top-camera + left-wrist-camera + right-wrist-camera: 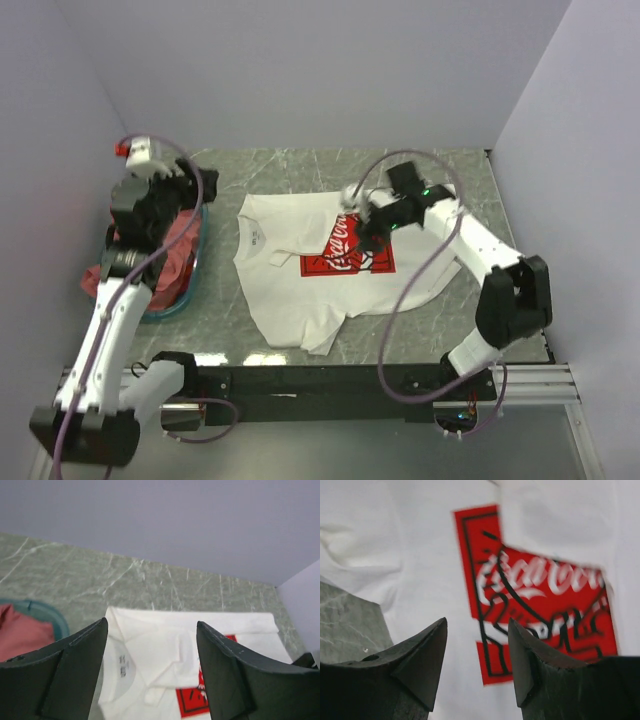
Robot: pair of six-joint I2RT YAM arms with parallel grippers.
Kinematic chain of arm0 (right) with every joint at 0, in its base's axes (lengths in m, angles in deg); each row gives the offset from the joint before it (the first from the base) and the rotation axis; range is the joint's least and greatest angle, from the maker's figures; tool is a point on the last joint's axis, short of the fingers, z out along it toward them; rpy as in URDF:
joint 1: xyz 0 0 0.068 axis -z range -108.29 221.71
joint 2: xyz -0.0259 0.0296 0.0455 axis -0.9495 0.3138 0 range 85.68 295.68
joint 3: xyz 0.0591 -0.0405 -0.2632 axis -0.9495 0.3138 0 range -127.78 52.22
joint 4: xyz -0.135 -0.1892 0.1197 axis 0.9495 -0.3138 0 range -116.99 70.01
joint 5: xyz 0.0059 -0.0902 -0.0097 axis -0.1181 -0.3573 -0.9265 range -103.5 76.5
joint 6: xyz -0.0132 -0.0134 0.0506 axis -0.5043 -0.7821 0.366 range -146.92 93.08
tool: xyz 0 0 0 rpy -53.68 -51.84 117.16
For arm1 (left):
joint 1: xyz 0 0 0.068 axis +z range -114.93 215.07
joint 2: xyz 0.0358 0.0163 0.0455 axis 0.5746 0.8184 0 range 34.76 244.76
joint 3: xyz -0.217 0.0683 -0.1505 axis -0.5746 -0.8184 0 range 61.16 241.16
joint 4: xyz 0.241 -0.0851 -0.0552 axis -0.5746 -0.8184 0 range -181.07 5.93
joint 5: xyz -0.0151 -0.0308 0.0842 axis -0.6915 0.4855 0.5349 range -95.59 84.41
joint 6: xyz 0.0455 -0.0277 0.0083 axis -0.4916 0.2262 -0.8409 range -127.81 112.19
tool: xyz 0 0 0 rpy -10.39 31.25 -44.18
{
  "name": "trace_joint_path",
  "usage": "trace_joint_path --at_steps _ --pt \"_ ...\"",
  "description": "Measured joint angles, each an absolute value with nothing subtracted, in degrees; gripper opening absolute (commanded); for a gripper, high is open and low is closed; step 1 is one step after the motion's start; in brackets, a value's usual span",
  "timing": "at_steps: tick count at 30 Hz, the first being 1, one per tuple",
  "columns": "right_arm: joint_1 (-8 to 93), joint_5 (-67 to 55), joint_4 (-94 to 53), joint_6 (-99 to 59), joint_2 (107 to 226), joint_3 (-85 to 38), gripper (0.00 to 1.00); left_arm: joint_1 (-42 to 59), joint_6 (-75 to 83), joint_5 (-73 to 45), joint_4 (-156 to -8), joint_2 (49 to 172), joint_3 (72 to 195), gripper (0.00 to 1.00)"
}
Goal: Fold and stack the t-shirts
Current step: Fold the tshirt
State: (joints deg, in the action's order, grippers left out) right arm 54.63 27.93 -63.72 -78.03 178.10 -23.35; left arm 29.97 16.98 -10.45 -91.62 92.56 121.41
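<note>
The white t-shirt [290,285] with the red Coca-Cola print [345,252] lies partly folded on the marble table; it also shows in the left wrist view [165,650] and the right wrist view [420,560]. The salmon-red t-shirt [165,255] sits in the teal basket at the left, a corner showing in the left wrist view [22,632]. My right gripper [362,228] hovers over the print [540,595], open and empty. My left gripper [165,195] is raised over the basket, open and empty.
The teal basket [190,285] stands at the table's left edge; its rim shows in the left wrist view [47,612]. White walls enclose the back and sides. Bare marble [450,180] lies behind and right of the shirt.
</note>
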Motion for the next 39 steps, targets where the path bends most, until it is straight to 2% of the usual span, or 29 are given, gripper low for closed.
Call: trace_joint_path --at_steps 3,8,17,31,37,39 --pt "42.76 24.11 -61.07 -83.26 174.71 -18.92 0.56 29.95 15.39 -8.81 -94.33 83.38 113.32 0.77" --pt "35.31 15.93 -55.83 -86.1 180.57 -19.96 0.55 29.95 13.14 -6.91 -99.66 73.65 102.05 0.77" --pt "32.73 2.84 -49.07 -88.22 193.88 -25.21 0.52 29.95 11.12 -3.08 -102.15 68.76 99.01 0.77" --pt "31.83 -1.92 -46.58 -88.83 201.75 -29.23 0.47 29.95 10.88 -2.69 -102.37 68.23 99.01 0.77" --pt "31.83 -1.92 -46.58 -88.98 202.3 -29.71 0.28 29.95 10.88 -2.69 -102.37 68.34 99.01 0.77" --pt "31.83 -1.86 -46.56 -89.18 202.3 -29.76 0.15 29.95 10.88 -2.69 -102.37 68.34 99.01 0.77"
